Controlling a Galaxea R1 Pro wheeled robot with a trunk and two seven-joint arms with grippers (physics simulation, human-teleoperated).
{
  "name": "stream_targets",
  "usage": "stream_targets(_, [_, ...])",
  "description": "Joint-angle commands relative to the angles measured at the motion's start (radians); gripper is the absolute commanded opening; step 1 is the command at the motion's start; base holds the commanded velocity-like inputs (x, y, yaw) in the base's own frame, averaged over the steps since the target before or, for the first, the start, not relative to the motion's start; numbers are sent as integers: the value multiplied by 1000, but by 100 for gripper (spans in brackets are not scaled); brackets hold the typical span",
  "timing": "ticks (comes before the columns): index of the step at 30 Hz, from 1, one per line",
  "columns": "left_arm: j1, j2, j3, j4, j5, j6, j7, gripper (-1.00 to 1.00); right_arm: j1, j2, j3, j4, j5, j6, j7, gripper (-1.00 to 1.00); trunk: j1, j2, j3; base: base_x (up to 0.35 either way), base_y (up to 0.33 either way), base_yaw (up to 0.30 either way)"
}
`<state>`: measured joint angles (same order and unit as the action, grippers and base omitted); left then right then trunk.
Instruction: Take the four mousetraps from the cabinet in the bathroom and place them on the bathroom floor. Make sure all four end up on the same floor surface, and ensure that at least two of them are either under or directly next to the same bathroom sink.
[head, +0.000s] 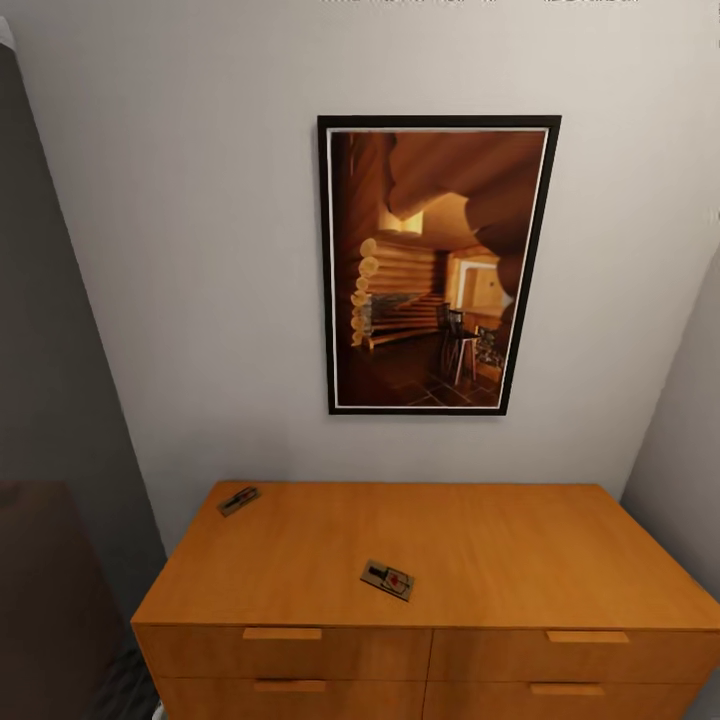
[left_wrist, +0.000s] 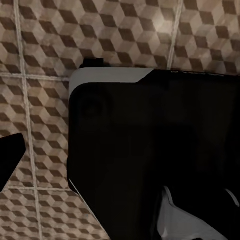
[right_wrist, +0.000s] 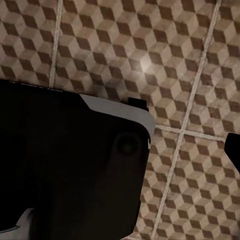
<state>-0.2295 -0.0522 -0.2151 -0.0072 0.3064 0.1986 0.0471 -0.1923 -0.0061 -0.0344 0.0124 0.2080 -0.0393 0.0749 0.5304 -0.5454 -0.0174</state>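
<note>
- Nearest, wrist views: both arms hang low over the bathroom floor (left_wrist: 40, 45), its cube-printed tiles and pale grout lines plain to see beside the robot's own dark base (left_wrist: 150, 150). In each wrist view only a dark tip shows at the picture's edge, perhaps a finger, so whether the left and right grippers are wide or narrow cannot be told.
- Cabinet (head: 430, 650), head view: drawer fronts with groove handles face the robot; the flat top lies open to reach from above.
- Near mousetrap (head: 387, 580): lies flat on the cabinet top, toward the front edge and roughly mid-width, a red mark on its board.
- Far mousetrap (head: 238, 501): lies flat near the back left corner of the top, close to the wall, well apart from the first.
- Count: two traps are seen on top; the others may sit in the drawers or already be elsewhere.
- Hazard, grasp: each board is thin and flat, so fingers coming down may skid it across the smooth top or push it off the edge.
- Hazard, reach: the far trap lies close to the wall, so an arm stretched for it could strike the wall.
- Farthest: a framed picture (head: 437, 265) hangs on the wall above, within range of a raised arm.
</note>
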Motion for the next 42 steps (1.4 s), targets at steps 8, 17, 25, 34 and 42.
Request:
stream_targets(8, [-1,-2,-6,1,12,30,0,100,-1,0,-4,1,7,-3,2,100,0,-2,-2,-252,0,0])
stream_targets(17, [-1,-2,-6,2,13,24,-5,100,-1,0,-4,1,6,-3,2,100,0,-2,-2,-336,0,0])
stream_targets(25, [-1,2,1,-8,14,14,-5,100,-2,-5,-7,1,6,6,7,100,0,-2,-2,-126,0,0])
stream_targets(34, [-1,3,-7,-221,8,29,2,100,-5,-15,-16,-217,-24,140,14,100,0,-2,-2,-5,0,0])
stream_targets(42, [-1,9,-12,-590,1,222,3,100,-4,-16,-34,-676,-35,511,18,100,0,-2,-2,0,0,0])
